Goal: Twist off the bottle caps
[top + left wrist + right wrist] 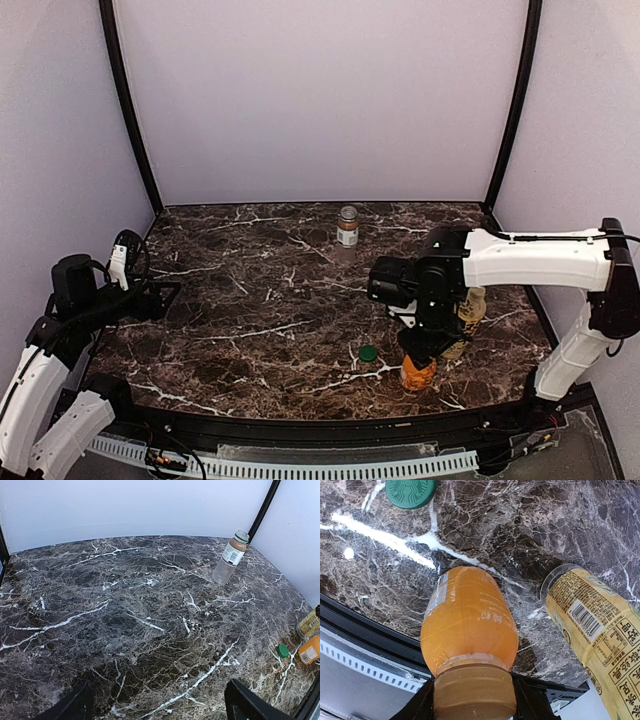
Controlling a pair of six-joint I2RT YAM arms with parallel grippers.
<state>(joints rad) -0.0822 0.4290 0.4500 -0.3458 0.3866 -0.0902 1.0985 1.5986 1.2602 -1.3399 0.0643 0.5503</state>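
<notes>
The short orange bottle point(418, 374) stands near the front edge at the right; the right wrist view shows it from above point(467, 620). My right gripper point(421, 349) point(474, 705) is over it, its fingers point(418, 706) on both sides of the bottle's tan cap point(474, 692). The taller yellow-labelled bottle point(469, 314) point(595, 630) stands just right of it. The brownish bottle with a white label point(347, 226) point(230, 557) stands at the back centre. My left gripper point(165, 295) point(160, 711) is open and empty at the far left.
A loose green cap point(368, 353) point(410, 491) point(282, 650) lies on the marble table point(250, 300), left of the orange bottle. A black front rail point(300, 425) runs just in front of the orange bottle. White walls and black posts close in the table.
</notes>
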